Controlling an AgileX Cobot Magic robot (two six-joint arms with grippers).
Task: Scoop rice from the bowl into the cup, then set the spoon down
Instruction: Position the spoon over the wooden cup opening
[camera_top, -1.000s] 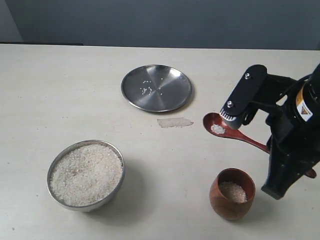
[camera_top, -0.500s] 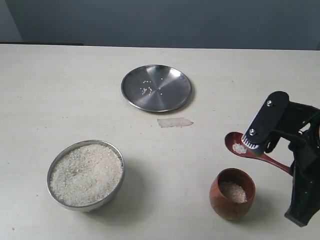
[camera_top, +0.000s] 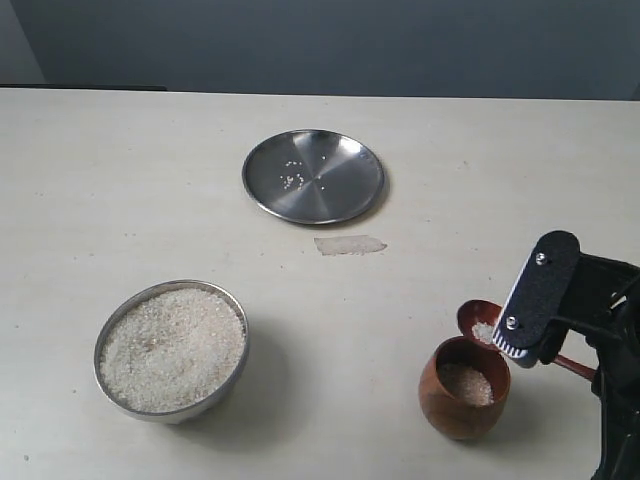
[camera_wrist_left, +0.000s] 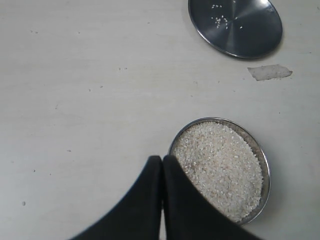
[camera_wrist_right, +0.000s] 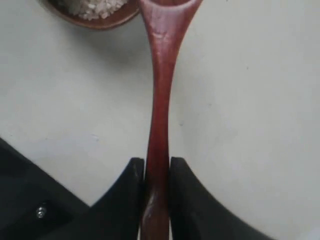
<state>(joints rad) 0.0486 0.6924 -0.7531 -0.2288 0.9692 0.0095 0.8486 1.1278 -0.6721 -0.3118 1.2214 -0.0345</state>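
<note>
My right claw pinches the spoon by its handle, its tip carrying rice just above the cup. My left claw, jaws pressed together, hangs over the counter near the full bowl.

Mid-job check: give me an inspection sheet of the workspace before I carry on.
Surface: pale table, faintly speckled.
Job's things: bowl full of rice; cup partly filled; spoon carrying a few grains at the cup's rim.
Clutter: steel plate with stray grains; pale scrap beside it.
End effectors: right end effector shut on spoon handle; left end effector shut, empty, near the bowl's rim.
Cables: nothing seen.
Surroundings: dark wall behind table.
</note>
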